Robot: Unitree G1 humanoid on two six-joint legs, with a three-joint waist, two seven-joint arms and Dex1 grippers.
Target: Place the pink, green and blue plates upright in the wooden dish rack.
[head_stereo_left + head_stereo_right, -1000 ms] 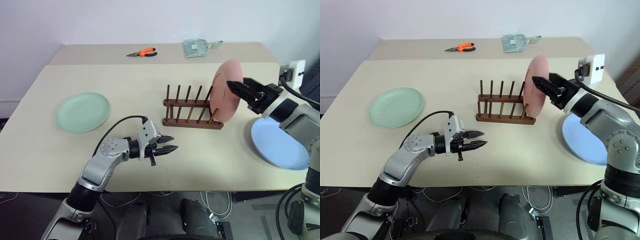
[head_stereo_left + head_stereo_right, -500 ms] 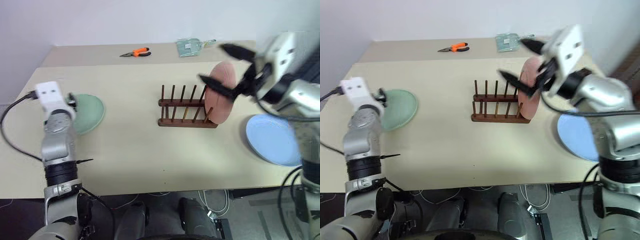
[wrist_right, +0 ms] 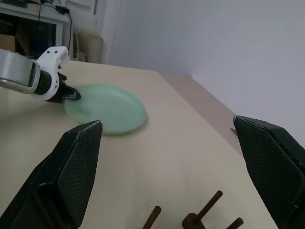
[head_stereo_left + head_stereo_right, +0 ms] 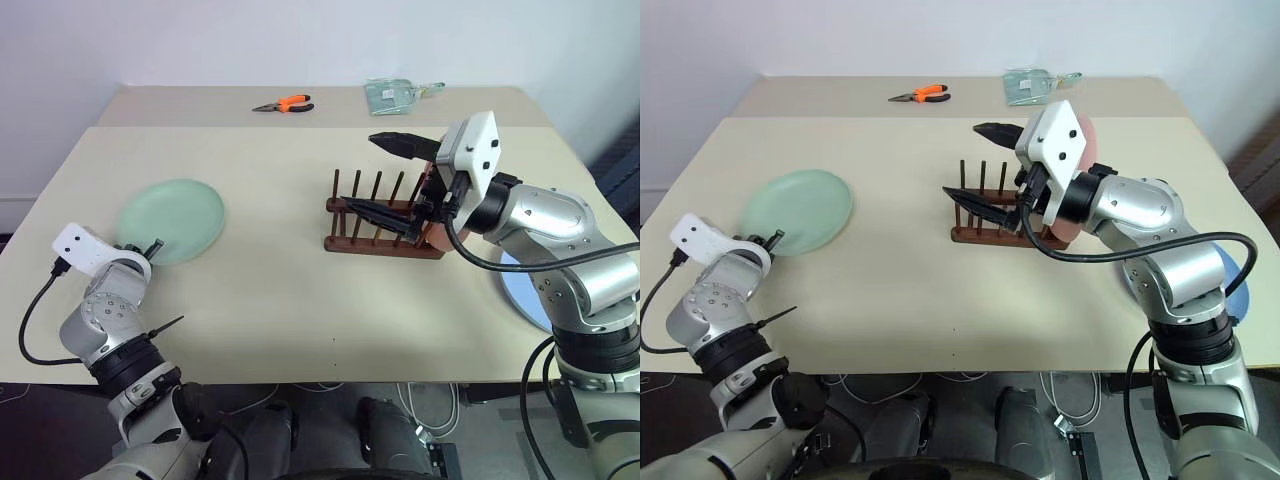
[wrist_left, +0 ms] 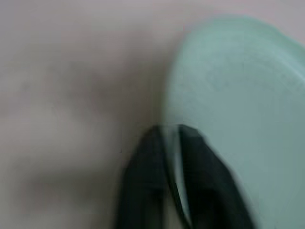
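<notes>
Three plates, one rack, two claws: one plate racked, one gripped, one lying loose.

Pink plate [image 4: 1087,140] stands upright at the right end of the wooden dish rack [image 4: 383,214], mostly hidden behind the right arm. Right claw [image 4: 392,175] hovers over the rack, its two black fingers spread wide apart and holding nothing. Green plate [image 4: 172,220] sits at the left of the surface [image 4: 280,290]; the left claw [image 5: 172,157] is clamped together on its near rim, one finger on each side of the edge. Blue plate [image 4: 1228,282] lies flat at the right edge, partly covered by the right arm. At the far side: one pair of orange-handled pliers [image 4: 283,104] and one clear packet [image 4: 395,93].
</notes>
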